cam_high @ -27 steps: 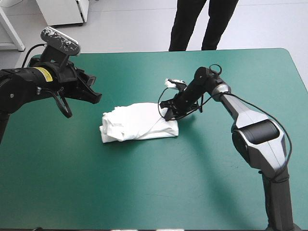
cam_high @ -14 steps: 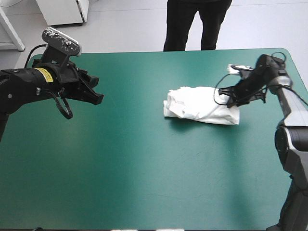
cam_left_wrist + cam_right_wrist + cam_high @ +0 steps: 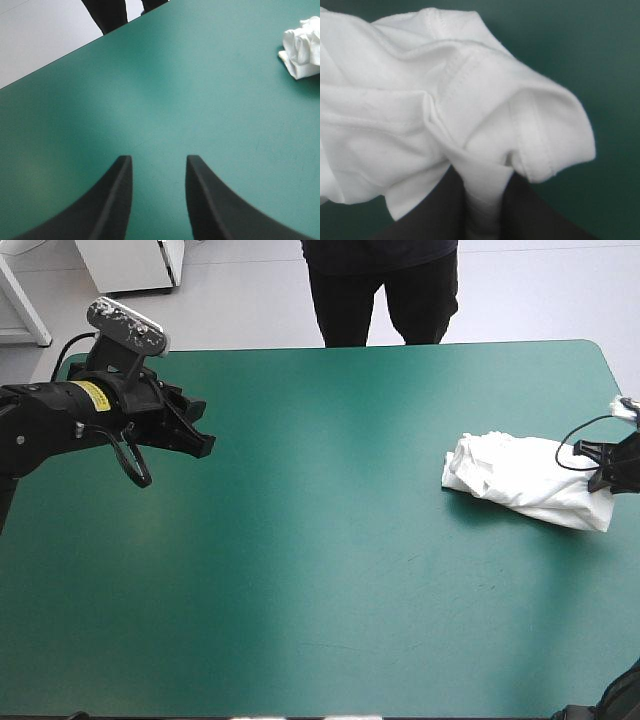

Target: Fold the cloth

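**A:** High view: where is the T-shirt [image 3: 525, 478]?

**B:** It is a crumpled bundle on the table [image 3: 330, 580], far to the right. The table's right edge runs out of the picture just there. The right tool [image 3: 612, 468] is at the bundle's right end.

**A:** And the left tool [image 3: 195, 435]?

**B:** Over the far-left part of the table, well apart from the T-shirt. Between them lies a wide stretch of bare teal-green cover, and so does the whole near half.

**A:** Left wrist view?

**B:** The left tool [image 3: 156, 160] has its fingers parted by a narrow gap, with only cover showing between them. Bare table [image 3: 150, 90] runs ahead to the far edge. One end of the T-shirt [image 3: 302, 47] lies well off to the right.

**A:** Right wrist view?

**B:** The right tool [image 3: 482, 200] is clamped on the T-shirt [image 3: 420, 110]. A pinch of white cloth is squeezed between the black fingers [image 3: 435, 215]. A hemmed sleeve opening bulges just beyond them, and cover shows past the cloth's edges.
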Robot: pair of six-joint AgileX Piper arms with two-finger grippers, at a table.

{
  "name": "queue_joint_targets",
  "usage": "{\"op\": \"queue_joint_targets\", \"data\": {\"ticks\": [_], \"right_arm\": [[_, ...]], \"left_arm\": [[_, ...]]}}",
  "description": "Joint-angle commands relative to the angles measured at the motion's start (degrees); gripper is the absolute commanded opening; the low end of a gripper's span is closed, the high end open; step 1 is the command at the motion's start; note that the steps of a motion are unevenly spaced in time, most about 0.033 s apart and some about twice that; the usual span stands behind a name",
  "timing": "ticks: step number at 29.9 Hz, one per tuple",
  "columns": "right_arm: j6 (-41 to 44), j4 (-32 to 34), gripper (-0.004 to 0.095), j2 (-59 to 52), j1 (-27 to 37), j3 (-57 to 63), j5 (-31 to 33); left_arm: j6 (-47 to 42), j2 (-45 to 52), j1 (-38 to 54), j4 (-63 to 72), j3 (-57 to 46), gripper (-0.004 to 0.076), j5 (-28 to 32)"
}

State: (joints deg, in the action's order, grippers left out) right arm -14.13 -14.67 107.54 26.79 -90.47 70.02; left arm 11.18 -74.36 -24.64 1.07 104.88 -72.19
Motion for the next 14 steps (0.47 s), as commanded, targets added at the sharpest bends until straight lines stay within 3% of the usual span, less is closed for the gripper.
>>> {"op": "queue_joint_targets", "data": {"ticks": [1,10,14], "right_arm": [[-1.5,-0.5,-0.0016,-3.1,1.6,-0.7,-0.5],[-2.3,1.0,-0.0016,-2.5,1.9,3.0,-3.1],[-2.6,-0.4,0.0030,-2.5,2.7,3.0,-2.2]], "left_arm": [[-0.3,2.0,-0.4,0.7,1.3,0.0270,-1.5],[-0.3,2.1,-0.4,0.7,1.3,0.0270,-1.5],[-0.3,2.7,-0.4,0.7,1.3,0.0270,-1.5]]}}
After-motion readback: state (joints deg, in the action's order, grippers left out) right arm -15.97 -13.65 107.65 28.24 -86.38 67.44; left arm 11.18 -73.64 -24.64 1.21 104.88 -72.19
